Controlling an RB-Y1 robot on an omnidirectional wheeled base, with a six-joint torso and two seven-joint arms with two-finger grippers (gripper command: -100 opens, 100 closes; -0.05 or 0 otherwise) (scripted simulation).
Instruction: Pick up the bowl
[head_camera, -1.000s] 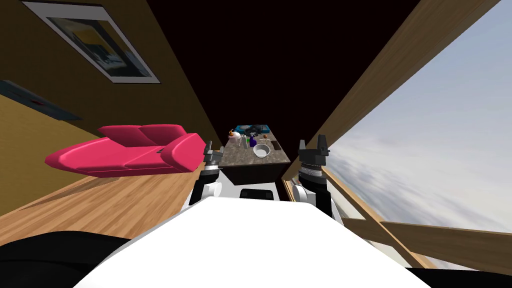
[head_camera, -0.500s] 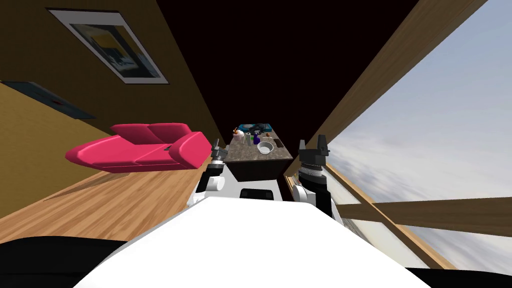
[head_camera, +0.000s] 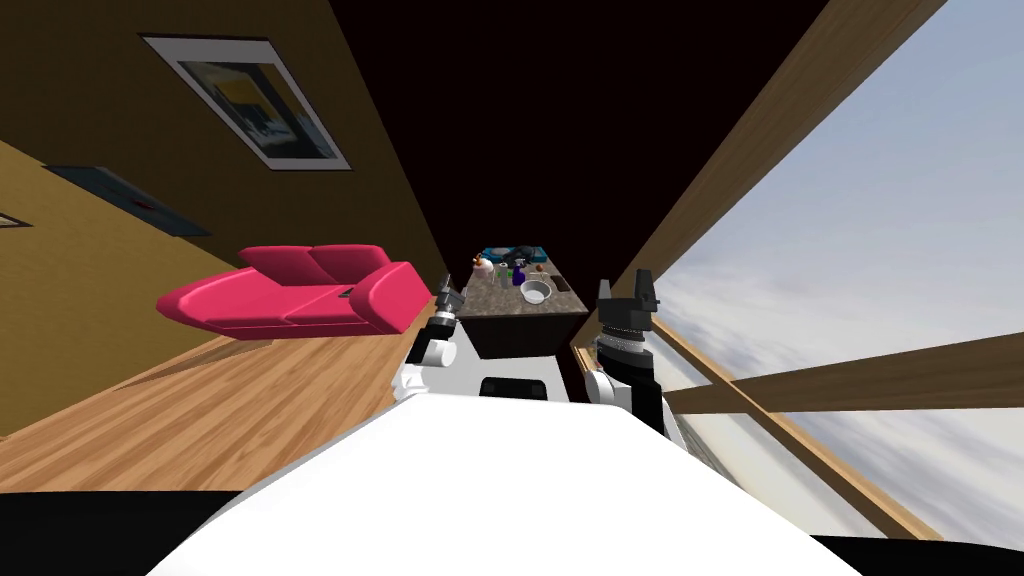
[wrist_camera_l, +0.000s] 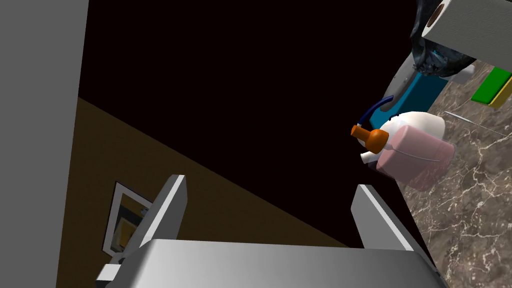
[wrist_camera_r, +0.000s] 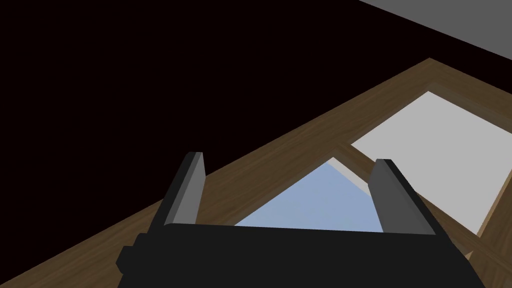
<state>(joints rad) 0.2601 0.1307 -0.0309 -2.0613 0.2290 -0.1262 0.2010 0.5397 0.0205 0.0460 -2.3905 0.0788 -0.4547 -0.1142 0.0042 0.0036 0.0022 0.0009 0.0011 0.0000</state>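
A white bowl (head_camera: 536, 291) sits on the dark marble table (head_camera: 497, 304) straight ahead, toward its near right side. My left gripper (head_camera: 447, 297) is raised at the table's near left corner, a good way short of the bowl. In the left wrist view it (wrist_camera_l: 272, 200) stands open and holds nothing, beside the table's edge (wrist_camera_l: 475, 195). My right gripper (head_camera: 627, 290) is held up to the right of the table, and in the right wrist view it (wrist_camera_r: 290, 185) is open and empty.
Past the left gripper stand a pink bottle with an orange cap (wrist_camera_l: 417, 155), a paper towel roll (wrist_camera_l: 470, 25) and a green sponge (wrist_camera_l: 492, 87). A red sofa (head_camera: 300, 295) stands left of the table, over a wooden floor. A black area lies behind the table.
My view has shifted, so the sofa and wall pictures slid right. My left arm has reached forward to the table's near left corner. The right arm has held its pose.
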